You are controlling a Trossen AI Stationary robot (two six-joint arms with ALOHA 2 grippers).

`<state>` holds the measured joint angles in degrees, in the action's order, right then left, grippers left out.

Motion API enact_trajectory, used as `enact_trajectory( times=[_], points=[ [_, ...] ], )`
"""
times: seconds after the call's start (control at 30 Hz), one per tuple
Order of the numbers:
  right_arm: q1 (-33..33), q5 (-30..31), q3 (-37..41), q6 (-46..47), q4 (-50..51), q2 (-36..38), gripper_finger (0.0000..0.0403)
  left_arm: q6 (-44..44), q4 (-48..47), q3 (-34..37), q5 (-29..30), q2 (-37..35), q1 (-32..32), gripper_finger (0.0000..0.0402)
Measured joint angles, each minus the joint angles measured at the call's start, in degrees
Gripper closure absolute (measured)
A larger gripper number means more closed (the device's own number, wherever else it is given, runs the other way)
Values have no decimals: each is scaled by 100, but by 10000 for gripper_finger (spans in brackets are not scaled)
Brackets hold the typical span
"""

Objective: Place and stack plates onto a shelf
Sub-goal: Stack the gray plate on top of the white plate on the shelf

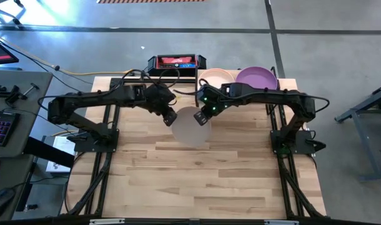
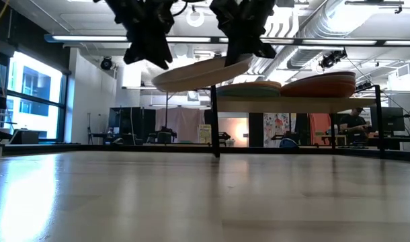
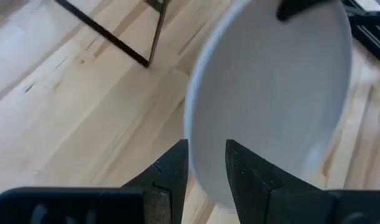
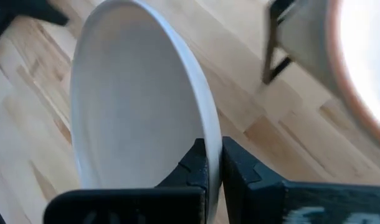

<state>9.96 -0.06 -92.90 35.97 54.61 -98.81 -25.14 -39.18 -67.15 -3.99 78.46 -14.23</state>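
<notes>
A cream plate [image 1: 192, 125] hangs tilted in the air over the middle of the table, in front of the shelf [image 2: 306, 103]. My right gripper [image 1: 203, 117] is shut on the plate's far right rim. My left gripper [image 1: 170, 117] is open at the plate's left rim [image 3: 199, 155]. Its fingers stand on either side of that rim; whether they touch it I cannot tell. On the shelf rest a peach plate [image 1: 215, 78] and a purple plate [image 1: 257, 78]. The low view shows teal [image 2: 249, 87] and terracotta [image 2: 322, 84] plates in the stacks there. My right gripper pinches the plate's rim [image 4: 212, 140] between its two fingers, one inside the hollow and one on the outer side. The fingers slant down from the table's far right. The plate [image 2: 201, 72] is clear of the table, tilted, its held side higher.
A black and red device [image 1: 173, 62] sits at the table's far edge, left of the shelf. The shelf's thin black leg [image 2: 215, 128] stands just behind the hanging plate. Bare wooden tabletop [image 1: 203, 181] stretches toward the near edge.
</notes>
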Motion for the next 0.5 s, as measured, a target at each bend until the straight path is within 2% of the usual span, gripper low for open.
enact_trajectory(
  times=[0.3,0.5],
  points=[
    [398,20,-2,-245,92,598,402,460,-138,-636,4,0,-1,305],
    [1047,8,-2,-668,142,1089,402,586,-143,-740,23,-2,-1,305]
  ],
)
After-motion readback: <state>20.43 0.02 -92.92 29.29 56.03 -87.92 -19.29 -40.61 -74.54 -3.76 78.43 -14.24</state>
